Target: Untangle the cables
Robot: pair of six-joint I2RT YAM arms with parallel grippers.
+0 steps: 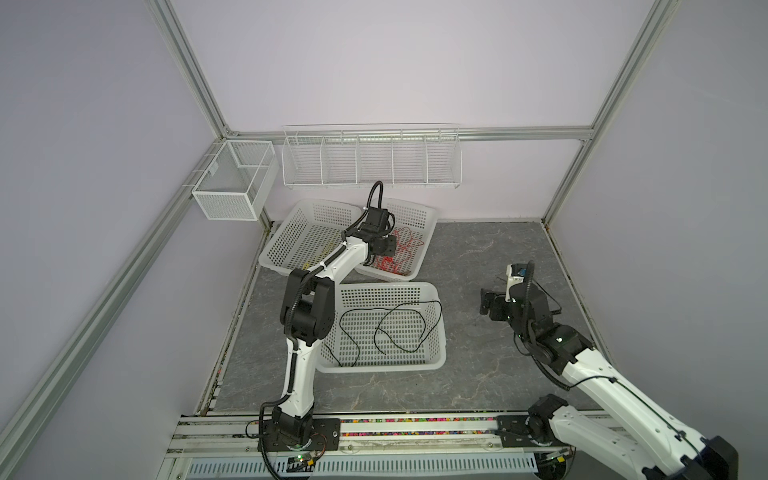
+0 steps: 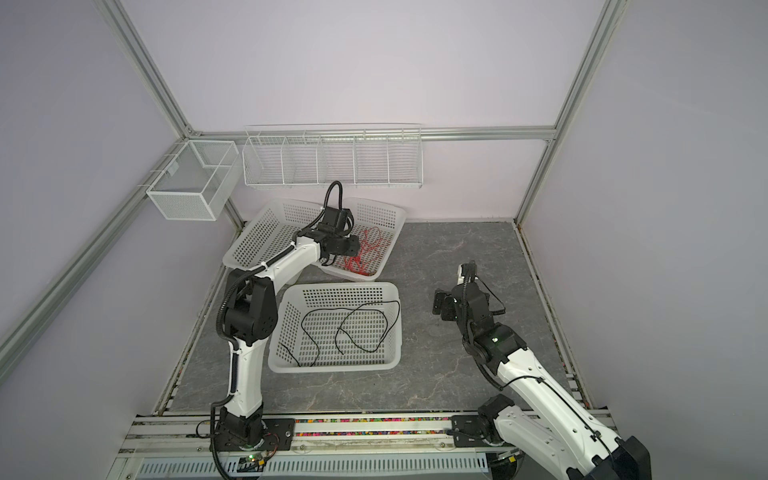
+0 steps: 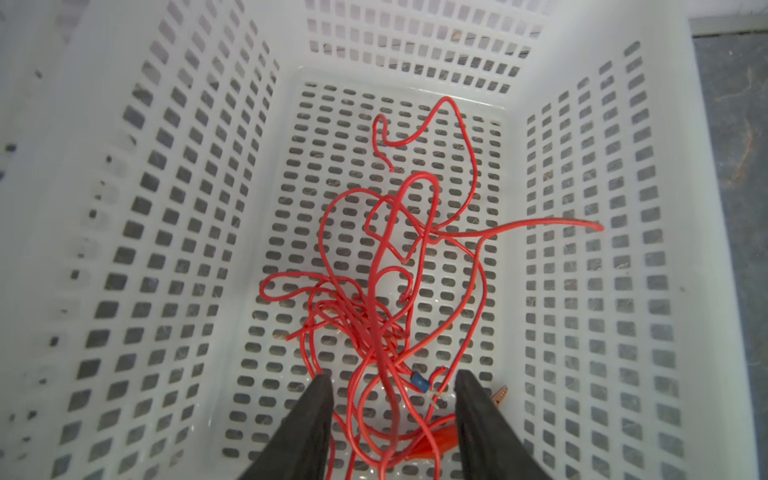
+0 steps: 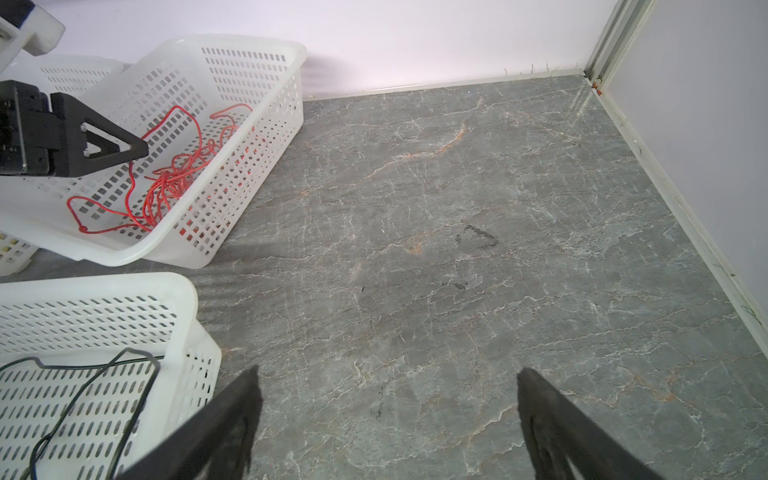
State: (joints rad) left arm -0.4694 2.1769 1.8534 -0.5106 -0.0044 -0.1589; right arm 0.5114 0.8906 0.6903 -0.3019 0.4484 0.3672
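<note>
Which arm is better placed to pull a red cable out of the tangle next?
Left. The left pincer hangs open over the red cables in their basket, strands between the jaws. The right pincer is open over bare tabletop, off to the side.

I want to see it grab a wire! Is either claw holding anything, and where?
Nothing is held. The left gripper has its jaws apart, with the red cables lying loose between them. The right gripper is open above the bare grey tabletop.
</note>
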